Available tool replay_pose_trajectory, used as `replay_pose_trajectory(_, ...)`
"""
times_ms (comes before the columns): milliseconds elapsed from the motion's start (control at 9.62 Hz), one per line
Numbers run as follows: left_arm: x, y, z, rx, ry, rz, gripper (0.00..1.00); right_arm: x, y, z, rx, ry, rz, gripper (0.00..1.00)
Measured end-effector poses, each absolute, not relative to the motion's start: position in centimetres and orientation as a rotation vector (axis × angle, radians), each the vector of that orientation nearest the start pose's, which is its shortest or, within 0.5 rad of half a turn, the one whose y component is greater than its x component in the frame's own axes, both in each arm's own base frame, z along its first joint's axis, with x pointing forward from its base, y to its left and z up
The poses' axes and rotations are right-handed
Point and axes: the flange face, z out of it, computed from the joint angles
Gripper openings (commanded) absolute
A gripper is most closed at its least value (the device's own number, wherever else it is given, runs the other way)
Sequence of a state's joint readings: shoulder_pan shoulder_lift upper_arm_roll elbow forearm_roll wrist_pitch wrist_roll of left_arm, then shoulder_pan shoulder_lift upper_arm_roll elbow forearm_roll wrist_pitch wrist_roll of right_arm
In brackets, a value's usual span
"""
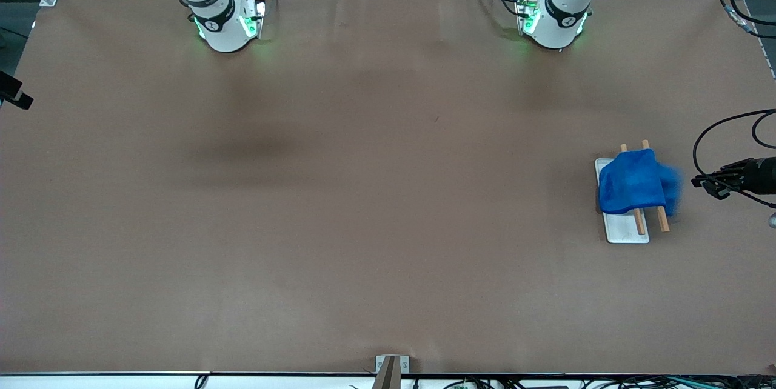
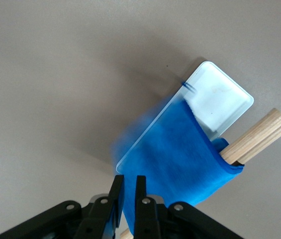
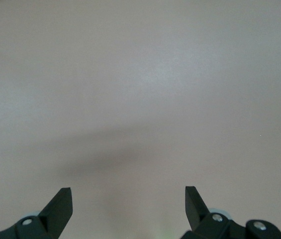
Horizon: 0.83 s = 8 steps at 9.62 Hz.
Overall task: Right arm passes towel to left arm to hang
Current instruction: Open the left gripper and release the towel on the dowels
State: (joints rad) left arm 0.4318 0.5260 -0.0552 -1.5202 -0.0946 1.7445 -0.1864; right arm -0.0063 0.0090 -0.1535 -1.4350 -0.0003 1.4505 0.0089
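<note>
A bright blue towel (image 1: 636, 183) hangs draped over two wooden rods (image 1: 662, 217) that stand above a white tray (image 1: 624, 232), toward the left arm's end of the brown table (image 1: 339, 195). The cloth covers the part of the tray and rods farther from the front camera, while the nearer ends of the rods and the nearer part of the tray stay bare. One edge of the towel hangs down off the rods on the side away from the tray and looks blurred. In the left wrist view the towel (image 2: 185, 159) lies across the tray (image 2: 220, 99), with the rod ends (image 2: 259, 137) sticking out from under its fold. The left gripper (image 2: 128, 191) hovers close above the towel's edge; its fingers (image 2: 115, 194) are nearly together with only a thin gap between them, and nothing is seen between them. The left arm (image 1: 561, 10) rises from its base and leaves the front view. The right gripper (image 3: 129, 201) hangs over bare table with its fingers (image 3: 60, 206) spread wide and nothing held; the right arm (image 1: 212, 7) waits.
</note>
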Motion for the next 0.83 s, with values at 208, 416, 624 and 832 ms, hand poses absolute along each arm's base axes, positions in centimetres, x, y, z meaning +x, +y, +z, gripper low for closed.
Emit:
replay_pose_trajectory(208,61.4,25.0,33.6,-3.139,-0.896,0.458,1.0,53.8,-8.6,67.2,-3.132,0.266,-0.01,1.0)
replay_pose_trajectory(416,61.9,25.2,34.6,-3.168,-0.827,0.413,1.0,53.8,-8.6,67.2,-3.132,0.266,-0.009,1.0)
replay_pose_trajectory(624,63.5,24.0,37.4,-3.193,-0.776,0.317,1.0,53.8,-8.6,67.2,-3.132,0.266,-0.008,1.0)
replay_pose_trajectory(832,65.1,19.3,41.6,-3.232,-0.65,0.217,1.0,53.7,-8.6,67.2,-3.132,0.265,0.0,1.0)
